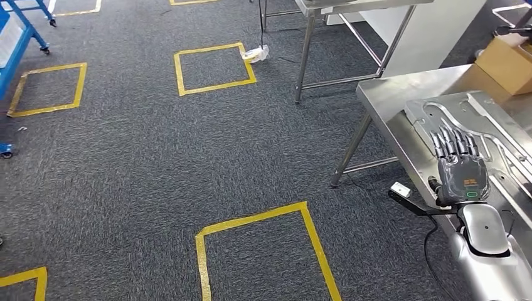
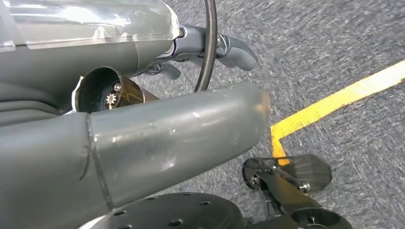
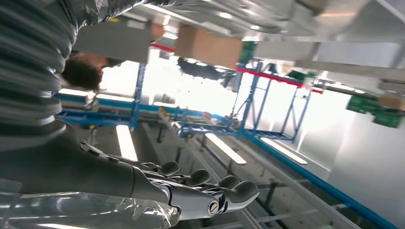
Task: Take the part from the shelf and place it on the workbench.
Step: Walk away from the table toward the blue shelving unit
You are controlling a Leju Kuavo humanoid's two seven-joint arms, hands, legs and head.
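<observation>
- A cardboard box [image 1: 509,61] stands on the workbench [image 1: 401,100] at two o'clock; what is inside it cannot be told.
- The workbench's near edge runs from three toward five o'clock; grey carpet [image 1: 138,169] with yellow tape squares [image 1: 213,68] lies wide to its nine o'clock side.
- The part [image 1: 489,128], a flat grey metal panel, lies on the workbench at three o'clock.
- The right hand [image 1: 461,166] is raised above the part's near end, fingers straight and spread, gripping nothing.
- Left hand [image 2: 143,143]: its fingers' state cannot be told.

A steel workbench [image 1: 389,94] stands on grey carpet [image 1: 138,163]; a grey formed part [image 1: 489,119] lies flat on it, a cardboard box [image 1: 505,63] just beyond the part
</observation>
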